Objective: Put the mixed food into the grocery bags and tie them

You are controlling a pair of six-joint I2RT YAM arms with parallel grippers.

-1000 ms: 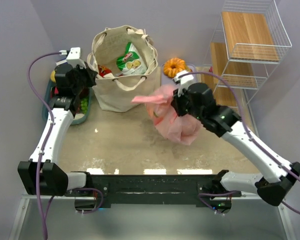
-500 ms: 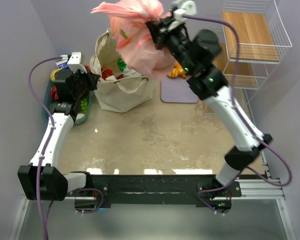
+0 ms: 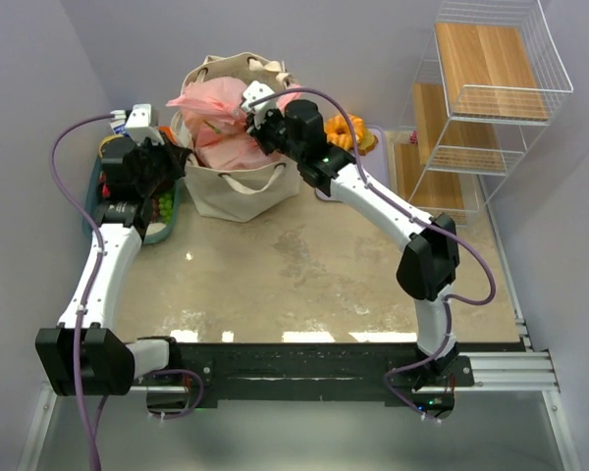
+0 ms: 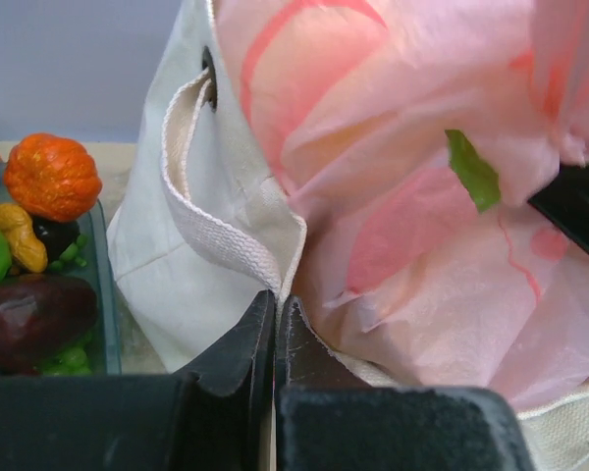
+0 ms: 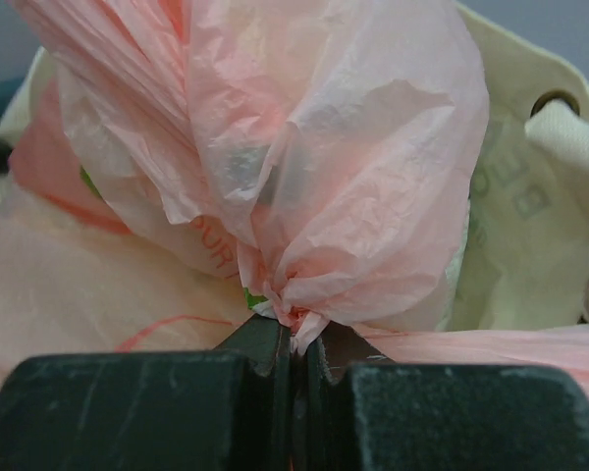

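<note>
The cream canvas tote (image 3: 238, 191) stands at the back left of the table. The pink plastic bag (image 3: 221, 126), knotted at the top, sits in the tote's mouth. My right gripper (image 3: 258, 125) reaches over the tote and is shut on the pink bag's knot (image 5: 299, 316). My left gripper (image 3: 177, 157) is shut on the tote's rim (image 4: 275, 257) at its left side, by a loop handle (image 4: 191, 186). An orange ring-shaped cake (image 3: 346, 130) lies on a lilac mat right of the tote. The snack packets are hidden under the pink bag.
A teal tray (image 3: 162, 228) with toy fruit (image 4: 51, 177) stands left of the tote. A white wire rack with wooden shelves (image 3: 481, 88) stands at the back right.
My right arm carried the pink bag up from the table's middle, swung it high, then lowered it into the tote's mouth. My left gripper stayed at the tote's rim.
</note>
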